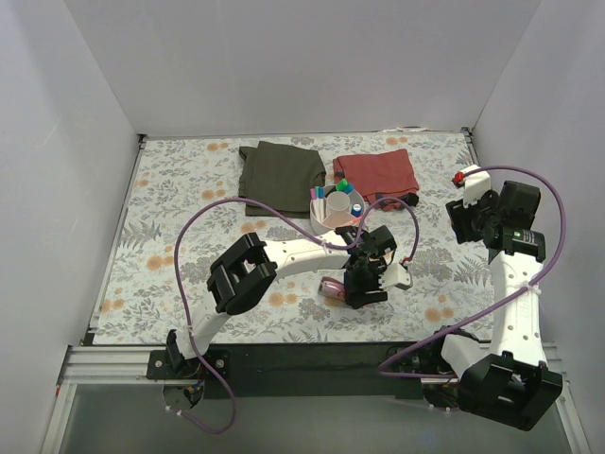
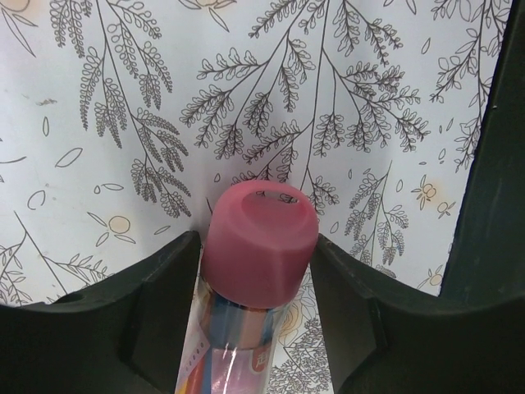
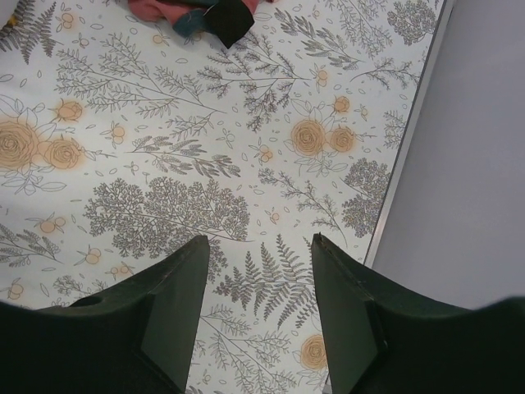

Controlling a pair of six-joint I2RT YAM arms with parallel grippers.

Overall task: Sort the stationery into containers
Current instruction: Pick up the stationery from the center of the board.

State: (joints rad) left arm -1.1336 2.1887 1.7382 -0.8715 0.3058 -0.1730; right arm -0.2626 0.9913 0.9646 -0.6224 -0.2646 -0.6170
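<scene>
Step in hand: pick-up of fat pink plastic tube (image 1: 332, 287), lying on floral-patterned table (image 1: 161, 208) at lower centre of the top view, below the bowl.

Left gripper (image 2: 258, 283): part open around that tube, fingers (image 2: 164, 304) at both its sides just under the pink cap. Tube still resting on the table.

Right gripper (image 3: 258, 246): spread, holding nothing, over bare table at the right edge, near the wall.

Round white plastic bowl with inner dividers (image 1: 318, 214): centre of the top view, already holding short markers with blue and green caps (image 1: 343, 185); folded olive cloth (image 1: 281, 170) and folded red cloth (image 1: 376, 170) just behind.

Next, by judgement: close on the tube, lift clear, carry up-frame to the bowl, tip upright, release into a free compartment without knocking the standing markers.
</scene>
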